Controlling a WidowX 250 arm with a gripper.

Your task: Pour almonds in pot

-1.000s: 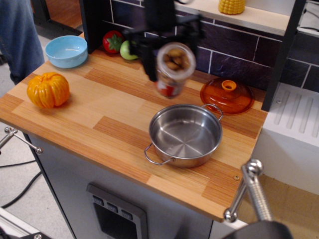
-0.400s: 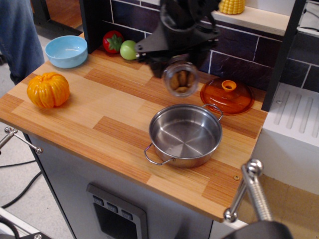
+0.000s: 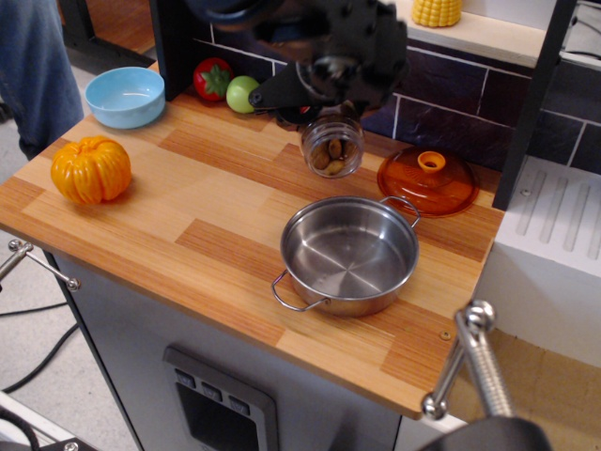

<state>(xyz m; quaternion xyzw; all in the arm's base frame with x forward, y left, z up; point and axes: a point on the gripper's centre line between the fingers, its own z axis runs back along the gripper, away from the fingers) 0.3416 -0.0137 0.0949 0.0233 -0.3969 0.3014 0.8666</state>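
Note:
The black gripper (image 3: pixel 331 111) is shut on a clear plastic jar (image 3: pixel 332 146) and holds it tilted above the far rim of the pot. Brown almonds (image 3: pixel 331 154) show through the jar, gathered at its lower end. The pot (image 3: pixel 349 254), a shallow shiny steel pan with two wire loop handles, stands on the wooden counter below and in front of the jar. Its inside looks empty. The jar's label is hidden by the gripper.
An orange transparent domed lid (image 3: pixel 428 180) lies right of the jar. A light blue bowl (image 3: pixel 125 96), a red tomato (image 3: pixel 213 78) and a green fruit (image 3: pixel 242 93) stand at the back left. An orange pumpkin (image 3: pixel 90 169) sits at the left. A metal handle (image 3: pixel 468 362) rises at front right.
The gripper has turned the jar from nearly upright to tilted and moved it slightly back. The pot has not moved.

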